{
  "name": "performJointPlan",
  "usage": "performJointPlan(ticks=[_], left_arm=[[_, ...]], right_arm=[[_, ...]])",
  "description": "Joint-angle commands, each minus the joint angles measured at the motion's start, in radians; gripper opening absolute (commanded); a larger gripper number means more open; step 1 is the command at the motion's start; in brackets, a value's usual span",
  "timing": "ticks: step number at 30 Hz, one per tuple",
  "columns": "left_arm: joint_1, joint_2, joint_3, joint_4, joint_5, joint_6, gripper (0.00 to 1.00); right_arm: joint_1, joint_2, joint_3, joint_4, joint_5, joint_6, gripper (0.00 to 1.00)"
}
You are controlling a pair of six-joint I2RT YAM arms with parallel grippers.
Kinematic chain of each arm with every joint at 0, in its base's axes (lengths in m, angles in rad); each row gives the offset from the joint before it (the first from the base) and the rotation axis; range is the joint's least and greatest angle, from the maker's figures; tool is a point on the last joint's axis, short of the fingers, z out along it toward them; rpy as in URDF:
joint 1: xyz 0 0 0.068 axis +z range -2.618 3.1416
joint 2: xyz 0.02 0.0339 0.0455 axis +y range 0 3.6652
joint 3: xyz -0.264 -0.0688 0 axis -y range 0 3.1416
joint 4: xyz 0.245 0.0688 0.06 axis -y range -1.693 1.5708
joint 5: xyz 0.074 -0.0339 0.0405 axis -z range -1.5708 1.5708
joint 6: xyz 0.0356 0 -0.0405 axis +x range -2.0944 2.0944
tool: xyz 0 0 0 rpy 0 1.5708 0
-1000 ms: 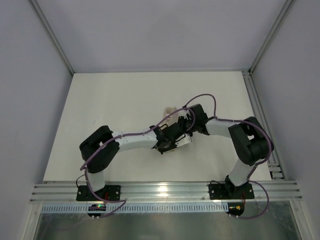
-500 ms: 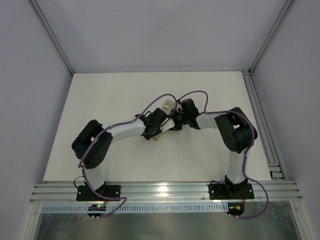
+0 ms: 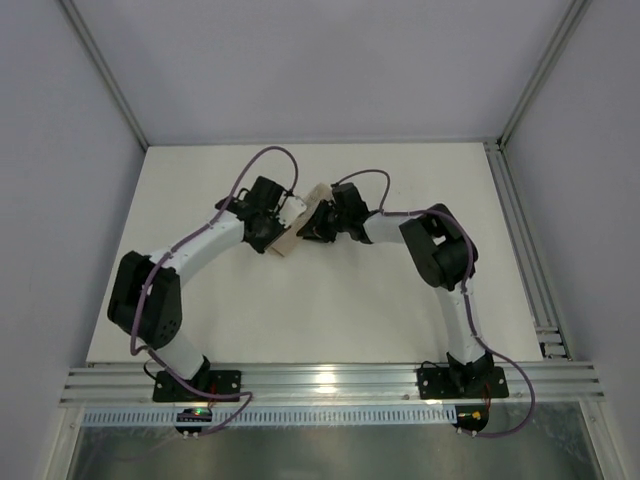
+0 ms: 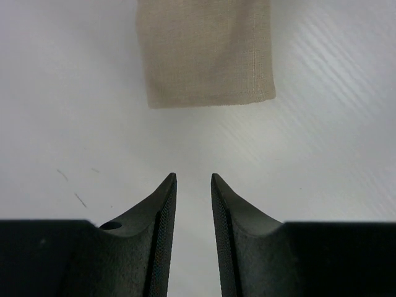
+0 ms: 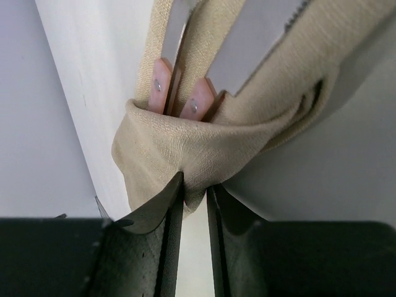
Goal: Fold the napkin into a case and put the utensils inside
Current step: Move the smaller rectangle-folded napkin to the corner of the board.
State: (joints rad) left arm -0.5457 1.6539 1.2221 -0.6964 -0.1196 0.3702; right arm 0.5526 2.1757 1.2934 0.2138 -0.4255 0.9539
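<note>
Both arms have swung away from their bases and leftward over the last second, taking the napkin case (image 3: 284,243) with them; the left arm (image 3: 200,240) is now stretched out and the right arm (image 3: 440,250) folded back toward it. The white table (image 3: 400,300) lies beneath both.

The case is held by the right gripper (image 5: 195,184), whose fingers are pinched tight on a bunched fold at the cloth's closed end, the pouch running on ahead of the fingertips. The other end of the same beige cloth lies flat on the table just ahead of the left gripper (image 4: 193,178), apart from it. That gripper's jaws stand a narrow gap apart with nothing between them.

Two utensils sit inside the pouch just beyond the right fingertips, their pinkish handle ends down in the fold. One is a knife (image 5: 260,43) with a serrated grey blade, and the other (image 5: 176,25) shows only a slim grey strip beside it.
</note>
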Motion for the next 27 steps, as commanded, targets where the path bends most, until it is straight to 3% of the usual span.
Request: performJointPlan(ticks=[1,11,17,21,24,27], left_arm=[[0.1,-0.08,0.04,-0.043,0.046,-0.028,0.31],[0.247,-0.16,-0.002,-0.054,0.063,-0.071,0.31],[0.3,-0.201,-0.052,-0.046,0.063,-0.083,0.31],[0.328,-0.233,-0.065,-0.061,0.06,-0.09,0.31],[0.332,-0.256,-0.076,-0.071,0.038,-0.102,0.32],[0.336,-0.272,-0.087,-0.083,0.025,-0.122,0.33]], right_arm=[[0.038,0.091,0.133,-0.063,0.08,0.06,0.25],[0.063,0.308,0.497,-0.18,0.079,0.198,0.25],[0.058,0.372,0.676,-0.301,0.139,0.194,0.25],[0.052,0.381,0.69,-0.292,0.12,0.198,0.34],[0.055,0.349,0.638,-0.268,0.094,0.172,0.47],[0.059,0.253,0.514,-0.225,0.088,0.123,0.68]])
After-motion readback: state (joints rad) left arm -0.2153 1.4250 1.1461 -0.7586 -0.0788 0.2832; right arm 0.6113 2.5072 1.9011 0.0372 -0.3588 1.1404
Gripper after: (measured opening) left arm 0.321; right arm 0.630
